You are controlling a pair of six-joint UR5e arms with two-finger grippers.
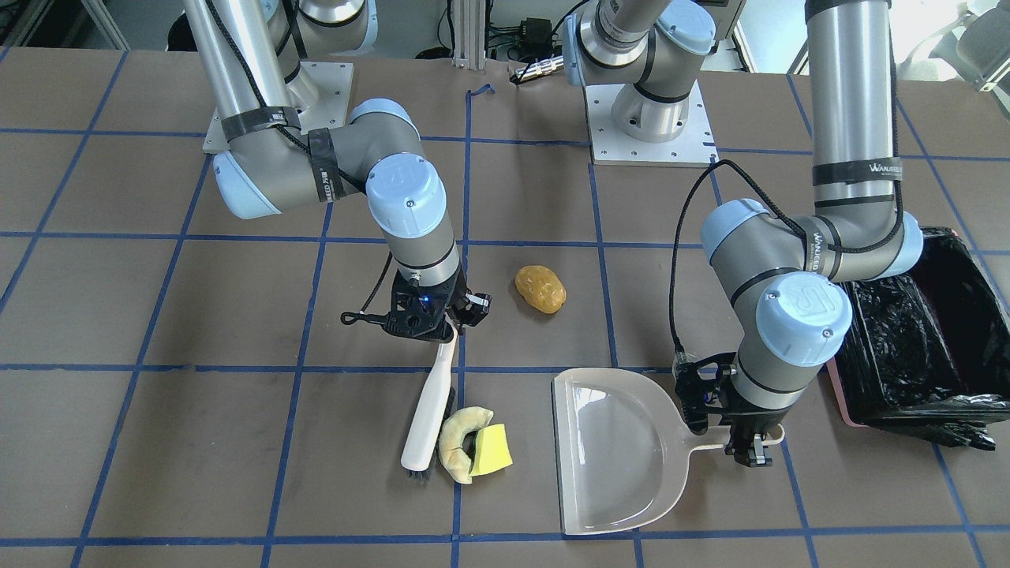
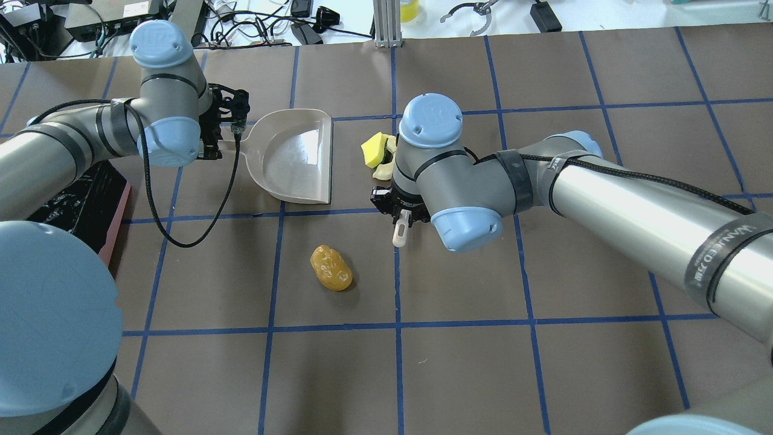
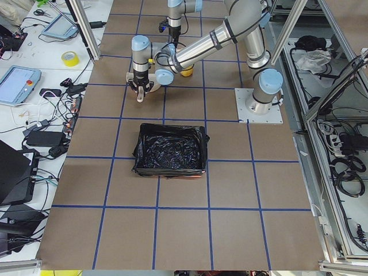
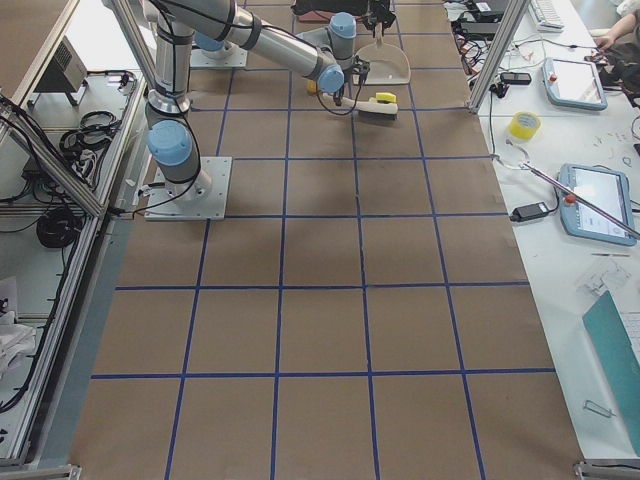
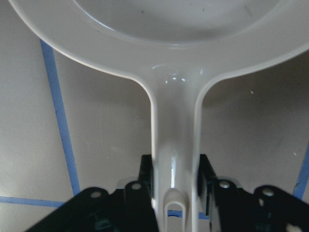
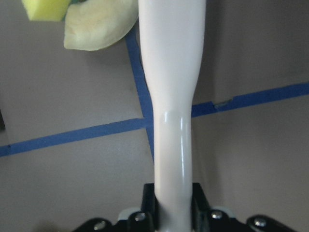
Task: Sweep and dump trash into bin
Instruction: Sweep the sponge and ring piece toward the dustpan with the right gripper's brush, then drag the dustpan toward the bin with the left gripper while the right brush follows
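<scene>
Bin [image 1: 839, 400] holds black bag [image 1: 899, 331]; left claw [image 1: 753, 450] pinches dustpan [image 1: 607, 450], right claw [image 1: 450, 319] pinches brush [image 1: 430, 410].

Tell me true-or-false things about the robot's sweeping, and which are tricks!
1. The right end effector grips a white-handled brush. True.
2. The translucent beige dustpan has trash in it. False: it is empty.
3. The yellow sponge piece touches the pale cream curved half-ring. True.
4. The glossy golden-brown lump touches the sponge piece. False: it lies well apart from it.
5. The left end effector is open. False: it is shut on the dustpan's handle.
</scene>
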